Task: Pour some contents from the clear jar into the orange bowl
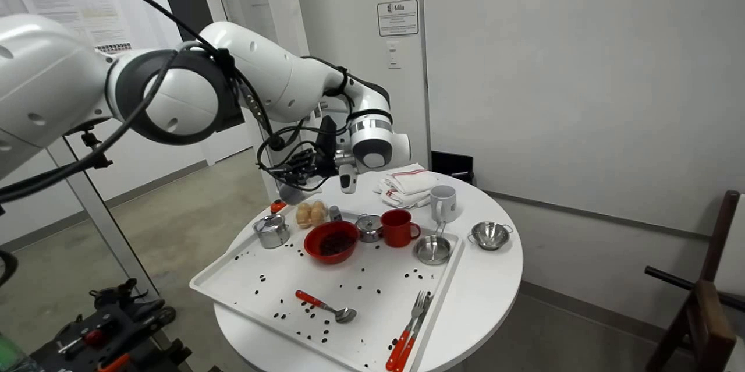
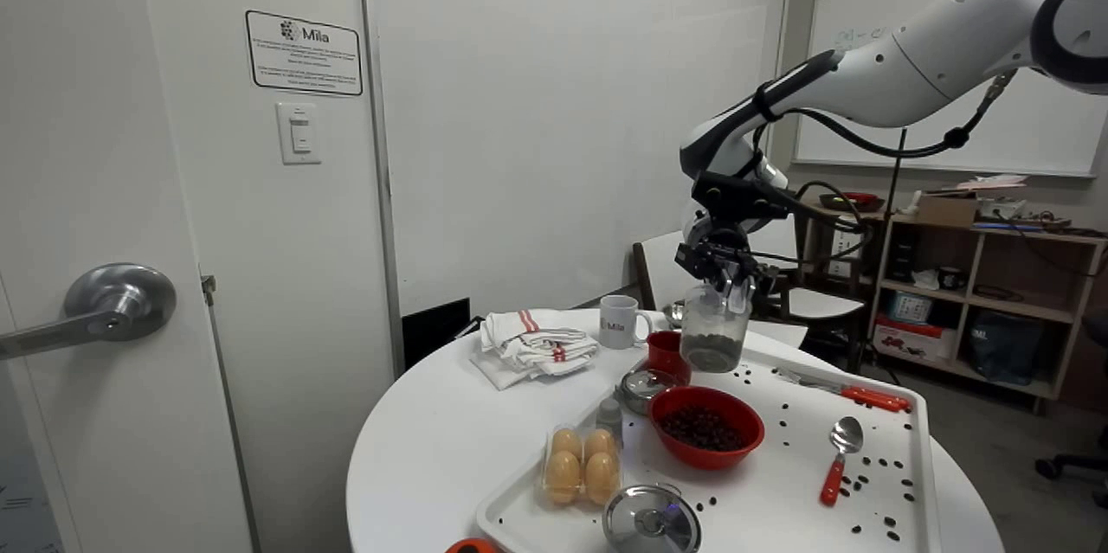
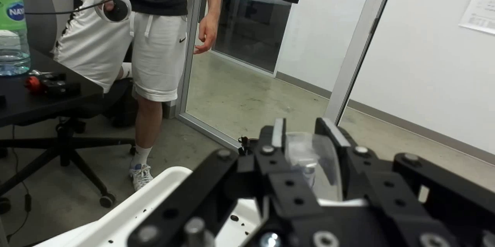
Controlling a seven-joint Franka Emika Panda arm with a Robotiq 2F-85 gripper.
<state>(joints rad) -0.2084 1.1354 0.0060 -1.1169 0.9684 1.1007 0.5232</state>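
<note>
The fingers [image 3: 277, 135] gripped the jar [image 2: 711, 332] near-upright, dark contents [image 2: 711, 356] at its bottom, raised near the bowl [image 2: 692, 457], which held beans [image 2: 701, 428]. Pouring well likely meant centring the jar low over the bowl, then tipping slowly.

In the upper part of both exterior views, a flat white rectangular sign with a black border [image 2: 303, 53] read “Mila”; its lower lines were too fine to read. Just right of centre in an exterior view, a white cylindrical mug [image 2: 618, 324] also read “Mila”. At the upper left of the wrist view, a clear plastic bottle [image 3: 14, 55] showed “NAY” on its green-and-blue label [image 3: 12, 13]; farther right, white cloth shorts [image 3: 160, 53] bore a small black swoosh.
</note>
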